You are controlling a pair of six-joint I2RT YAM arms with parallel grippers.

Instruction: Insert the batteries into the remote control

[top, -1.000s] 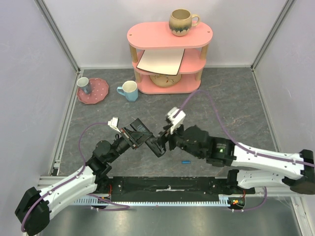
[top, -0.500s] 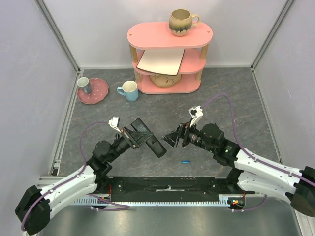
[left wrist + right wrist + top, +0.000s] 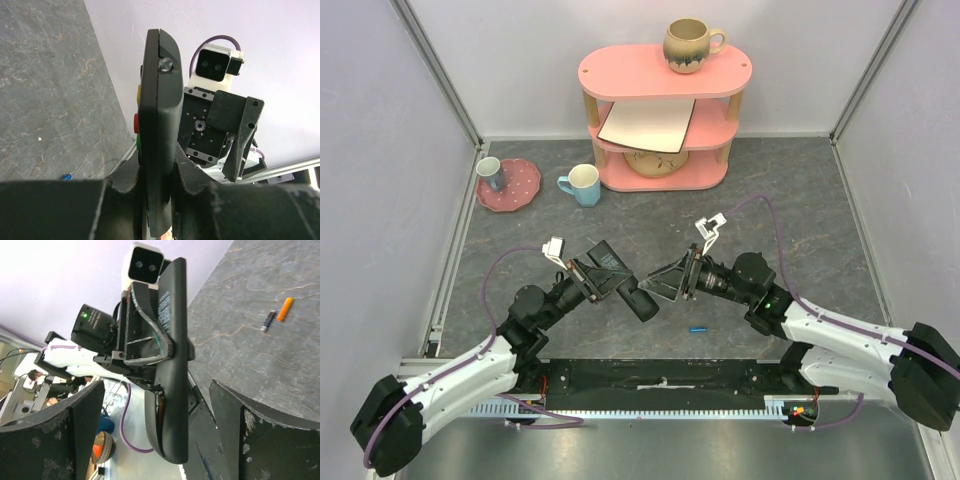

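— Has the right arm (image 3: 840,335) pulled away from the remote control since a second ago?

— Yes. Back then its pincer was right up against the free end. Now it has backed off to the right and sits lower over the grey tabletop (image 3: 800,220). The left arm (image 3: 470,375) has hardly shifted.

— And the pincers?

— The right pincer (image 3: 663,287) is spread wide and holds nothing. Its fingers (image 3: 75,435) stand at either side of its wrist view, aimed at the remote control. The left pincer (image 3: 612,280) is clamped tight on the remote control (image 3: 159,115).

— Where is that, exactly?

— Up off the tabletop, gripped edge-on, with its free end pointing toward the right pincer and near it. From above I cannot tell whether they touch. The right wrist view shows it ahead of the fingers, with space on both sides.

— Batteries?

— A blue battery (image 3: 697,328) lies on the tabletop, just below the right pincer in the overhead view. The right wrist view shows an orange battery (image 3: 285,309) just beside a darker battery (image 3: 267,321), both on the tabletop.
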